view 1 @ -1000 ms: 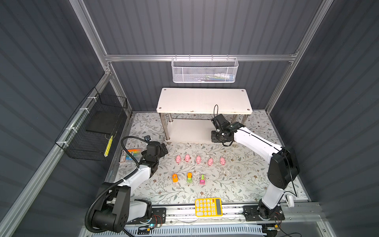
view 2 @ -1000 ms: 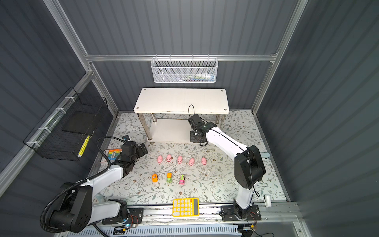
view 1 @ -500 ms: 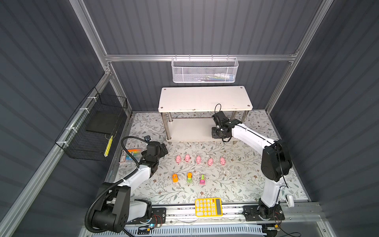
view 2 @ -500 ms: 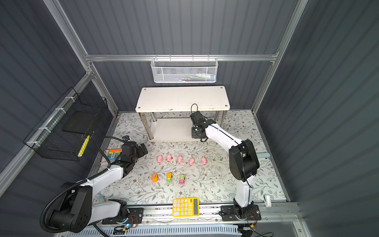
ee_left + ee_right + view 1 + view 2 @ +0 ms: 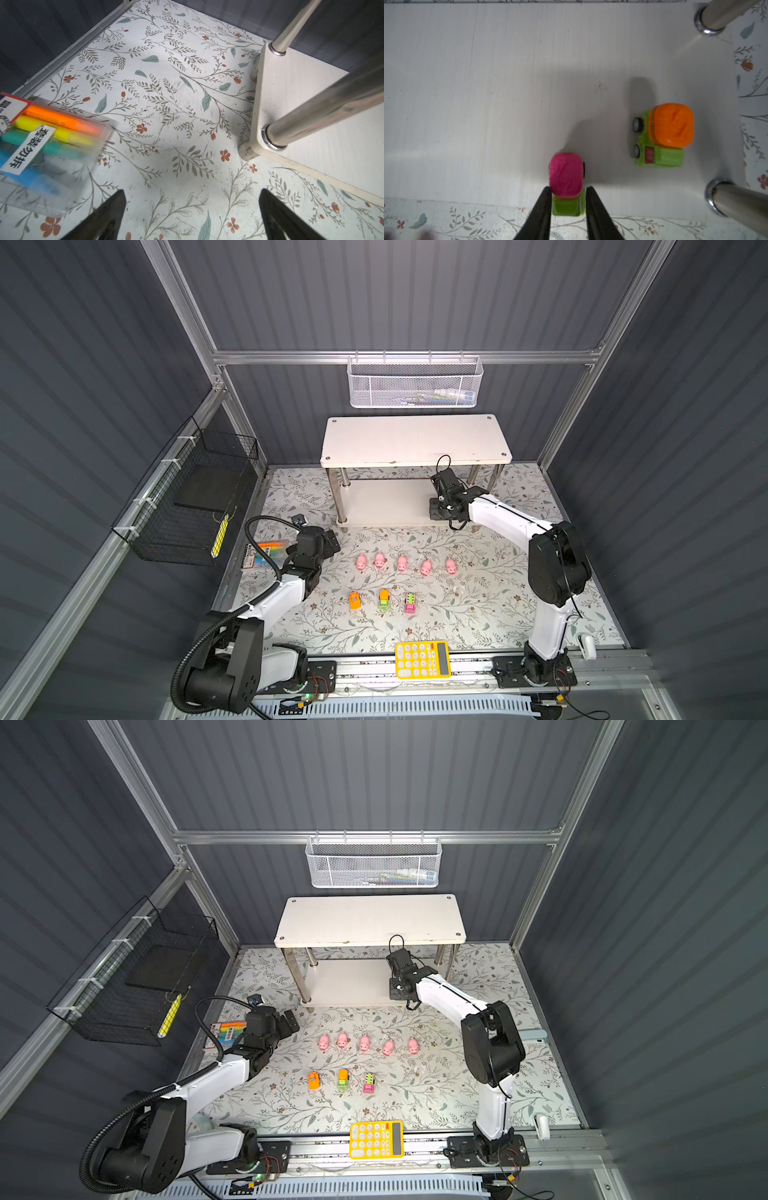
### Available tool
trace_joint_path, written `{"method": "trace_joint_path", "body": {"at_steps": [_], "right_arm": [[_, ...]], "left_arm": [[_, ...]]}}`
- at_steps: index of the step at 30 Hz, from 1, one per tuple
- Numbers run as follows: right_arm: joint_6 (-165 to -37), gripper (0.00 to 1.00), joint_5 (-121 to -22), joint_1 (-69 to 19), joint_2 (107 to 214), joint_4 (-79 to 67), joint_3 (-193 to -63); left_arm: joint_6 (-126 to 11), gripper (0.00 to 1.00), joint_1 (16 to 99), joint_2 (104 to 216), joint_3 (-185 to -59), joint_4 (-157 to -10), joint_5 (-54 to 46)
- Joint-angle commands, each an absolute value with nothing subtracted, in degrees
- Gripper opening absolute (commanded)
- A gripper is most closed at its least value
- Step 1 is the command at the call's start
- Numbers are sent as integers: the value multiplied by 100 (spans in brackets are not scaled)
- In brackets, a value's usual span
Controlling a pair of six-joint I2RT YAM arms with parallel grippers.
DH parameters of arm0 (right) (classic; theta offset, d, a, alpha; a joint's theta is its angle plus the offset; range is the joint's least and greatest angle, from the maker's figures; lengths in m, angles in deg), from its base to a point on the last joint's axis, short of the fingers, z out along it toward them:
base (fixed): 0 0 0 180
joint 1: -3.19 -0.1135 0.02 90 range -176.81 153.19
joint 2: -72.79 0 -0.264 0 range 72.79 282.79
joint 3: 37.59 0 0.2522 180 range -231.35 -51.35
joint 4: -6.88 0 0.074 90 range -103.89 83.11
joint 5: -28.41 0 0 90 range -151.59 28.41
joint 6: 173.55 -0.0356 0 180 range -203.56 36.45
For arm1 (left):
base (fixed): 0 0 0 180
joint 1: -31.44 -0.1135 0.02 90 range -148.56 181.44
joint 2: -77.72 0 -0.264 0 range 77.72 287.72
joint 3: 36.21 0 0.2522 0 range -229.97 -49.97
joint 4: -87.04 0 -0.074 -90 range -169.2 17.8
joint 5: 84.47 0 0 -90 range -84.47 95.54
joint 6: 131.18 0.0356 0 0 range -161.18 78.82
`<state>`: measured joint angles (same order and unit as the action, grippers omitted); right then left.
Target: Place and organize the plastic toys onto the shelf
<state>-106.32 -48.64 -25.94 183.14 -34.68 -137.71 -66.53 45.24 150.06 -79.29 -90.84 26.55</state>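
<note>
In the right wrist view my right gripper (image 5: 569,188) is shut on a pink-and-green toy truck (image 5: 565,176) at the front edge of the shelf's lower board (image 5: 488,83). An orange-and-green truck (image 5: 668,128) stands on that board beside it. In both top views the right gripper (image 5: 438,510) (image 5: 397,990) reaches under the shelf's top board (image 5: 415,439) (image 5: 370,919). Several pink pigs (image 5: 402,563) stand in a row on the floor, with three toy vehicles (image 5: 384,600) in front of them. My left gripper (image 5: 330,539) (image 5: 192,193) is open and empty, left of the shelf.
A marker pack (image 5: 266,553) (image 5: 41,141) lies by the left gripper. A yellow calculator (image 5: 422,659) sits at the front rail. A white mesh basket (image 5: 415,381) hangs above the shelf and a black wire basket (image 5: 187,506) on the left wall. Chrome shelf legs (image 5: 737,201) flank the trucks.
The right gripper has carried the pink-and-green truck further in towards the shelf's lower board, its elbow swinging left. The left arm has not moved.
</note>
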Motion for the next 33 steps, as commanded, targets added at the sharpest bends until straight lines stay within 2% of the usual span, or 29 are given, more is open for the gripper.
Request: {"method": "trace_joint_path", "body": {"at_steps": [1,33], "right_arm": [[-10546,31,-4691,-2524,18481,-3409,-13988],[-10632,32,-5076,-2406,18504,-3001,-13655]], "left_arm": [[-6649,100,4532,14934,-7915,-8968,2691],[-6730,100,4532,15071,-7915,-9037,2672]]}}
